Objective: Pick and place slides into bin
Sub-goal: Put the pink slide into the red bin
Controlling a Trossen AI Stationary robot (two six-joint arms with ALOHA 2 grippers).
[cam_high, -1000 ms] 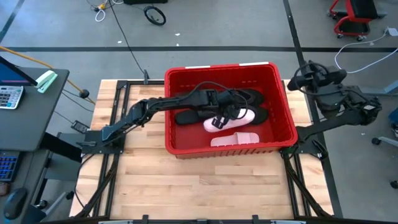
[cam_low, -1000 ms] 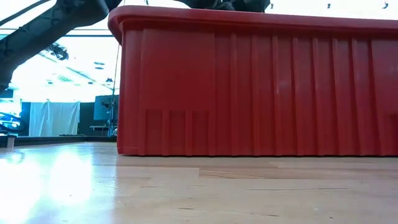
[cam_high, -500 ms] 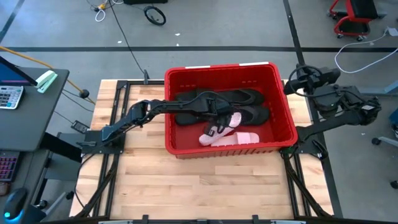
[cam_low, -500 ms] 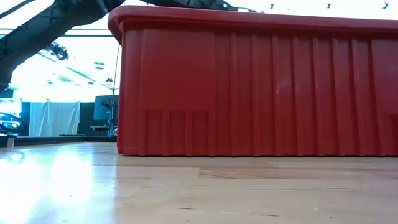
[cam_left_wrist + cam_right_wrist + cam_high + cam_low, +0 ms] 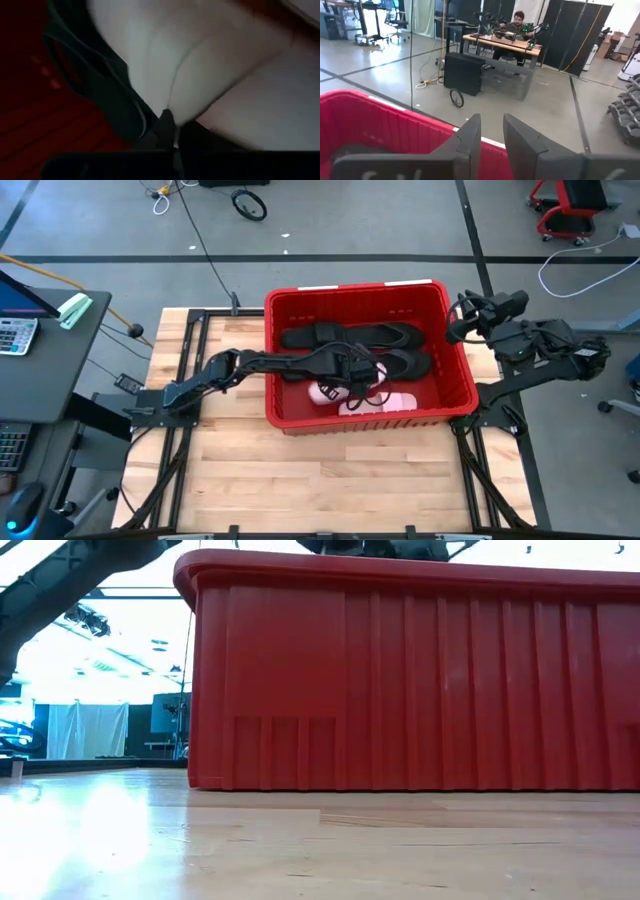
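- Worktop (image 5: 250, 480): pale wooden surface carrying the bin; both arms are mounted at its side edges.
- Bin (image 5: 455, 360): large red ribbed crate standing toward the far edge of the worktop, right of centre; in the low view its near wall (image 5: 420, 680) fills most of the frame.
- Left arm (image 5: 230, 365): reaches from the worktop's left edge over the bin's left rim and down into the bin.
- Right arm (image 5: 545, 350): waits beside the bin's right rim, near the far right corner of the worktop.
- Black slides (image 5: 350, 335): several lie across the far half of the bin floor, partly overlapping.
- Pink slides (image 5: 385, 402): one lies flat along the bin's near wall; a second (image 5: 330, 391) sits just left of it, under the left gripper.
- Left gripper (image 5: 352, 372): low inside the bin near its centre, fingers pressed together; in the left wrist view the pale pink slide (image 5: 200, 65) fills the frame right at the fingertips, but a grip on it cannot be confirmed.
- Right gripper (image 5: 491, 131): raised above the bin's rim, fingers slightly parted, holding nothing.
- Person (image 5: 516, 22): seated at a desk far across the room.
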